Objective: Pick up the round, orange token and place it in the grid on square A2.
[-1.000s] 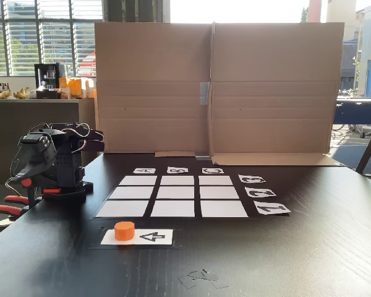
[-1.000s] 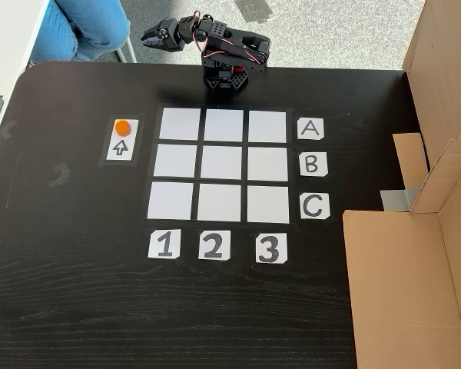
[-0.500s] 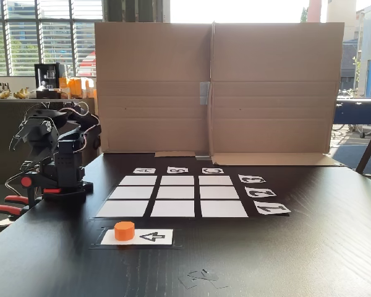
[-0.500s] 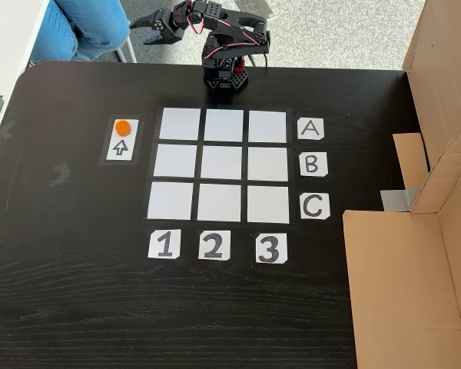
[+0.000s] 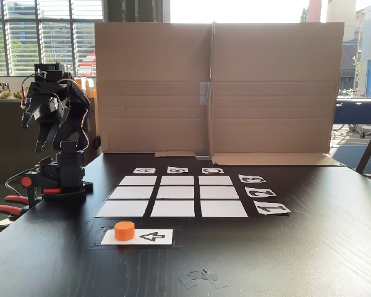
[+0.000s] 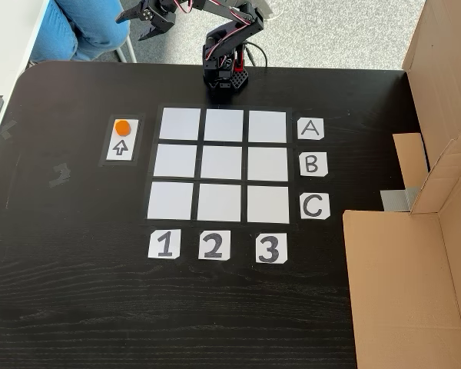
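Observation:
The orange token (image 5: 125, 230) (image 6: 122, 127) stands on a white strip printed with a black arrow (image 5: 149, 236), beside the grid (image 5: 172, 193) (image 6: 224, 165). Square A2 (image 5: 130, 192) (image 6: 224, 125) is a bare white cell in the row nearest the arm's base. My gripper (image 5: 46, 143) (image 6: 134, 24) is raised high above the base at the table's edge, well away from the token. Its fingers point downward, spread apart, with nothing between them.
A tall folded cardboard wall (image 5: 213, 86) (image 6: 438, 100) closes off one side of the table. The arm's base (image 5: 62, 182) is clamped with red clamps (image 5: 9, 204). A person's jeans-clad legs (image 6: 84, 27) are just beyond the table's corner. Small tape scraps (image 5: 201, 277) lie on the black tabletop.
The arm has unfolded from its low rest pose. The gripper has risen well above the base and its fingers have spread. Token and grid have not moved.

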